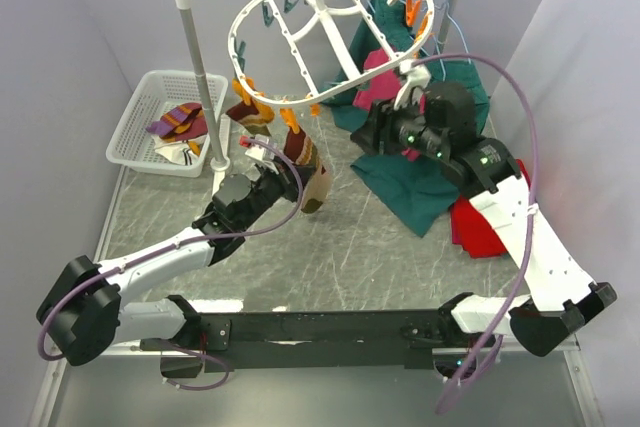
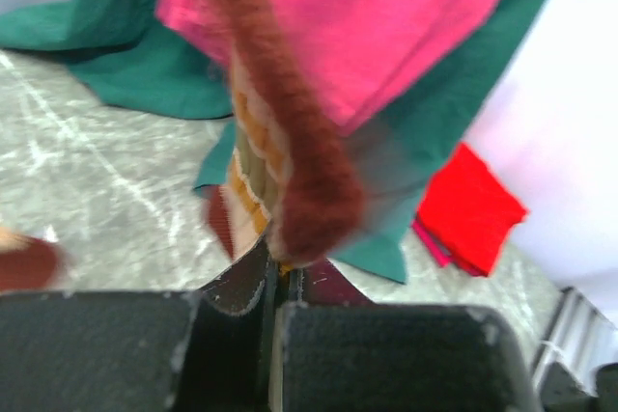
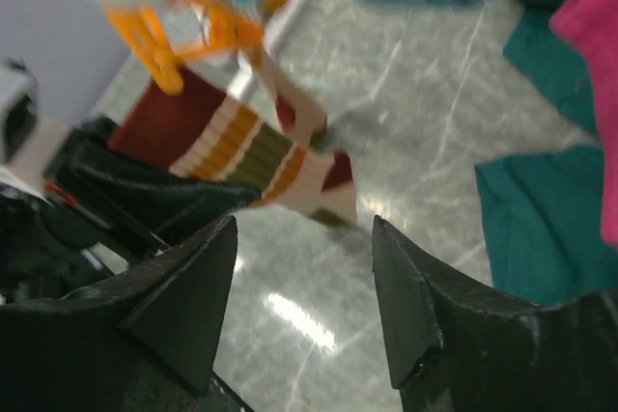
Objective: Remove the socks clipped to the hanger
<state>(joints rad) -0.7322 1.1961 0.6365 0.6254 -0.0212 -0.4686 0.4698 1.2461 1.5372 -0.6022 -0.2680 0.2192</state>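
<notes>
The white oval hanger (image 1: 330, 22) hangs from the rack bar, with orange and teal clips round its rim. A maroon, orange and cream striped sock (image 1: 306, 165) hangs from an orange clip at its near rim, and another sock (image 1: 248, 109) hangs to its left. My left gripper (image 1: 288, 175) is shut on the lower part of the striped sock (image 2: 280, 180), which is pinched between the jaws. My right gripper (image 1: 372, 135) is open and empty, just right of that sock. In the right wrist view the sock (image 3: 253, 147) hangs from an orange clip (image 3: 159, 45) ahead of the open gripper (image 3: 303, 229).
A white basket (image 1: 135, 122) at the back left holds several striped socks (image 1: 180, 125). The white rack pole (image 1: 205, 77) stands beside it. Dark green clothes (image 1: 420, 187), a magenta garment (image 1: 385, 72) and a red cloth (image 1: 480, 227) lie at the right.
</notes>
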